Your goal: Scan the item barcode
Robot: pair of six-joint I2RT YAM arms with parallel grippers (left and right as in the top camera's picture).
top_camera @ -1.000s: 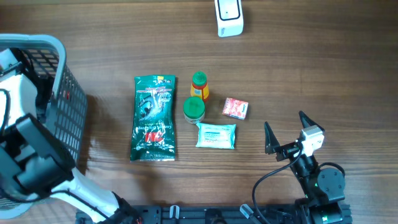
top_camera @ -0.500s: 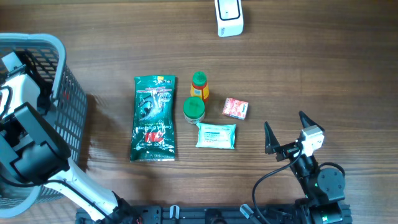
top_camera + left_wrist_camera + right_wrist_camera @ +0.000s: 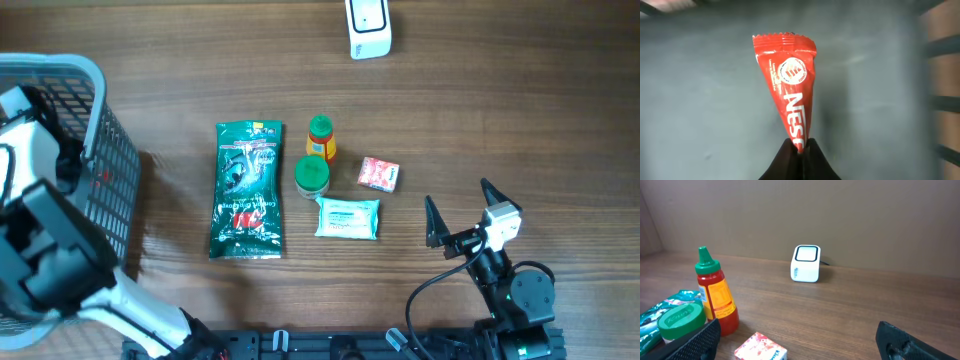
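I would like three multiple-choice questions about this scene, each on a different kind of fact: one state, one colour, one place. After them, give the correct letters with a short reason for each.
1. The right gripper is:
A) open and empty
B) shut on an item
C) shut on nothing

2. The sachet pinched by the left gripper is:
A) blue
B) yellow
C) red

3. The white scanner stands:
A) on the floor
B) on the table, at its far side, alone
C) in the right gripper

Answers:
1 A: its jaws stand wide apart with nothing between them.
2 C: the left wrist view shows a red wrapper with white print.
3 B: the overhead view shows it apart from everything else.
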